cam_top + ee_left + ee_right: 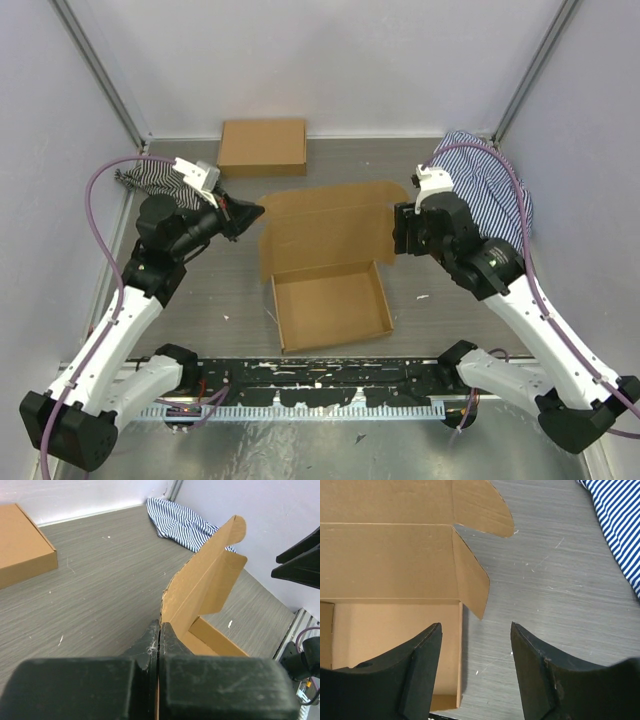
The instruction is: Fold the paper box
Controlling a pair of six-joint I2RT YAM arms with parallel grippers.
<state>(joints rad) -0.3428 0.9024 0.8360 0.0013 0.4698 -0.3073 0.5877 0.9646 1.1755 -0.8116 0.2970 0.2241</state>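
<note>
The paper box [330, 305] lies mid-table as a shallow brown tray, with its lid panel [325, 225] raised behind it. My left gripper [250, 212] is shut on the lid's left edge; in the left wrist view the cardboard [205, 587] runs up out of the closed gripper [160, 625]. My right gripper [400, 232] stands open just off the lid's right side. In the right wrist view its gripper [475, 625] has bare table between the fingers, and the lid's small side flap [470, 580] hangs just ahead, untouched.
A second, closed brown box [262, 147] sits at the back left. Blue-striped cloth [490, 185] lies at the back right, and another striped piece [140, 180] sits by the left wall. A black rail [320, 380] runs along the near edge.
</note>
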